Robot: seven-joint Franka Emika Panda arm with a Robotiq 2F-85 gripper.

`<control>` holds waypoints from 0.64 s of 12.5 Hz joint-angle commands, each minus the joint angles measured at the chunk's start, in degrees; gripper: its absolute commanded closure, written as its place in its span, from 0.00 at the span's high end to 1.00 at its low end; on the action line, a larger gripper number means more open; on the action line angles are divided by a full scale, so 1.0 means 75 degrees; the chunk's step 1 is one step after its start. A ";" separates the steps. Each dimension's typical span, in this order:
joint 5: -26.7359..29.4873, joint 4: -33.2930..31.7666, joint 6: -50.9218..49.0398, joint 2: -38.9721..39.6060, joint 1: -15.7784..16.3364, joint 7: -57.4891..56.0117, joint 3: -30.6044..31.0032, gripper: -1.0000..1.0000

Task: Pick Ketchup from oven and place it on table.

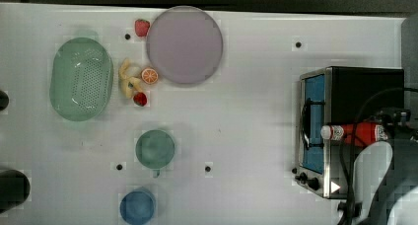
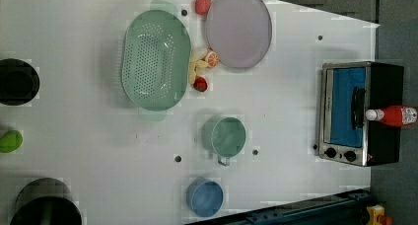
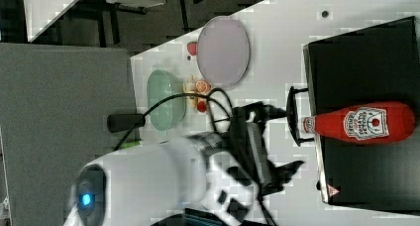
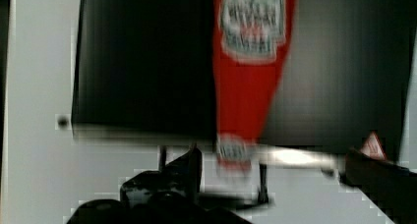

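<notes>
The top view looks straight down on the table point(image 1: 246, 111), taking in nearly its whole width, with the oven point(image 1: 352, 131) at the top view's right. The left view also looks down from high up, slightly slanted, and shares the same spread, with the oven point(image 2: 362, 114) again at the left view's right. The right view sits lower and nearer, rolled sideways, looking past the arm point(image 3: 163, 176) at the oven top and the Ketchup point(image 3: 364, 123). The wrist view hangs very near above the oven top point(image 4: 142, 62) and the Ketchup point(image 4: 248, 81).
</notes>
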 commanded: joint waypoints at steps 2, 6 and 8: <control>0.0330 0.0170 0.0792 0.0857 0.0077 -0.0150 -0.0484 1.00; 0.1432 0.0220 0.1205 0.1693 -0.0084 -0.0146 -0.0641 1.00; 0.1453 0.0215 0.1666 0.1959 -0.0117 -0.0148 -0.0641 1.00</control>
